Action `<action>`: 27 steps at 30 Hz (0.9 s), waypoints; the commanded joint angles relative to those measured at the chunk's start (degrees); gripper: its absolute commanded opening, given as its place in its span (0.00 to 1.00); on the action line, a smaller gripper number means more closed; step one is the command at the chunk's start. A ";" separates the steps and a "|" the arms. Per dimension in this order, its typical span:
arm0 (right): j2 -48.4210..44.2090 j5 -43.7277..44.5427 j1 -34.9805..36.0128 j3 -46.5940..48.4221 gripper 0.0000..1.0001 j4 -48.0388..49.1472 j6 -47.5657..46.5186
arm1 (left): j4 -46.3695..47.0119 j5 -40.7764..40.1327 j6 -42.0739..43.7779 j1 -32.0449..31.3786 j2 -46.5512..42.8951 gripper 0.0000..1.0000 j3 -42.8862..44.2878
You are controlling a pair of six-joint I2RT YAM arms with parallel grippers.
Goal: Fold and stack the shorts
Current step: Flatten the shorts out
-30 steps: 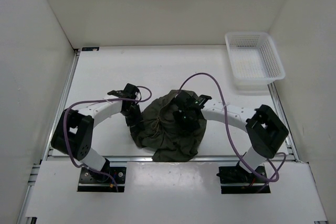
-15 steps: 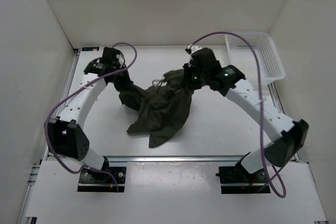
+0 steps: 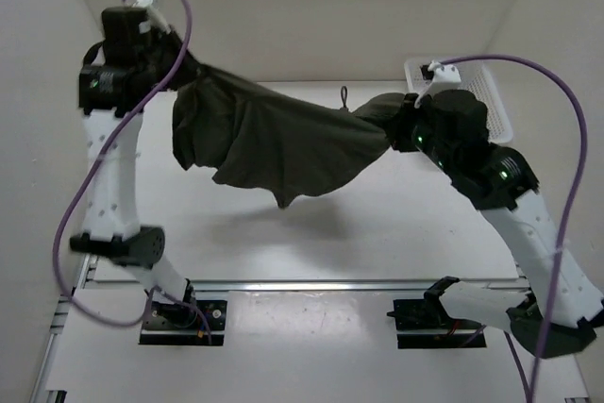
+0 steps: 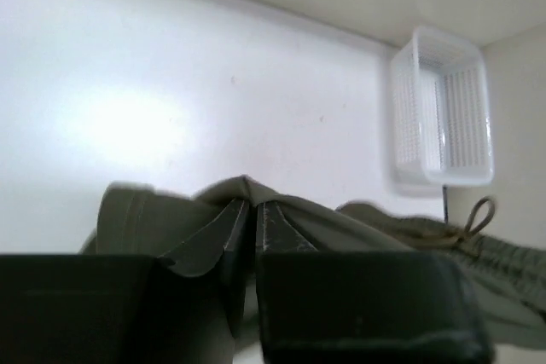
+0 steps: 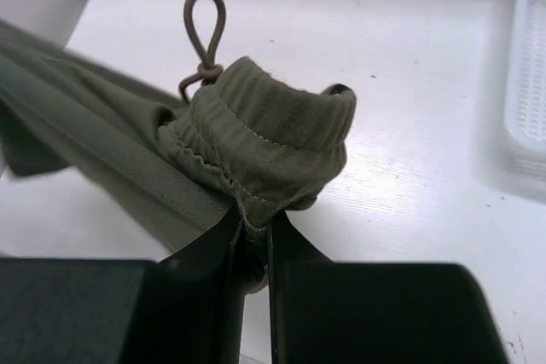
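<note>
The dark olive-green shorts (image 3: 283, 143) hang stretched in the air between both arms, high above the table. My left gripper (image 3: 179, 68) is shut on the shorts' left end; in the left wrist view its jaws (image 4: 252, 210) pinch a fold of the shorts (image 4: 367, 232). My right gripper (image 3: 401, 120) is shut on the waistband at the right end; in the right wrist view it (image 5: 253, 232) clamps the bunched waistband (image 5: 273, 138). The tan drawstring loop (image 5: 205, 23) sticks up beside it, also seen from above (image 3: 343, 97).
A white mesh basket (image 3: 491, 106) stands at the back right of the table, partly behind my right arm; it shows in the left wrist view too (image 4: 442, 121). White walls enclose the table (image 3: 311, 243) on the left, back and right.
Both arms have risen and spread apart, lifting the shorts from a crumpled heap on the table into a stretched span in the air.
</note>
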 commanded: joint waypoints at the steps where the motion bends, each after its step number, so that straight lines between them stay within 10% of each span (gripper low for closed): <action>1: 7.93 4.88 -6.54 -3.76 0.00 4.39 1.21 | 1.51 -1.07 1.23 0.35 19.51 0.22 9.15; 3: 14.32 2.42 -9.88 -5.18 0.00 6.87 3.66 | -1.28 0.51 0.27 0.35 32.74 0.75 24.20; 5: 19.17 -2.15 -12.09 -4.05 0.12 6.87 4.38 | -3.41 4.28 -1.13 0.35 34.68 1.00 24.41; 15: 29.74 -4.62 -12.09 -12.38 0.31 6.08 8.24 | 7.12 2.00 -0.08 -8.42 4.99 0.99 -27.23; 19: 28.51 -3.14 -12.62 -15.90 0.08 7.74 8.86 | 13.72 5.08 -6.23 -17.45 -3.55 0.96 -48.61; 24: 25.27 -1.99 -13.67 -18.10 0.00 7.75 8.86 | 20.83 5.96 -14.49 -26.70 -4.88 0.23 -64.97; 27: 21.84 -1.99 -14.99 -21.25 0.00 7.22 8.86 | 23.13 6.49 -16.35 -31.71 -4.18 0.33 -67.80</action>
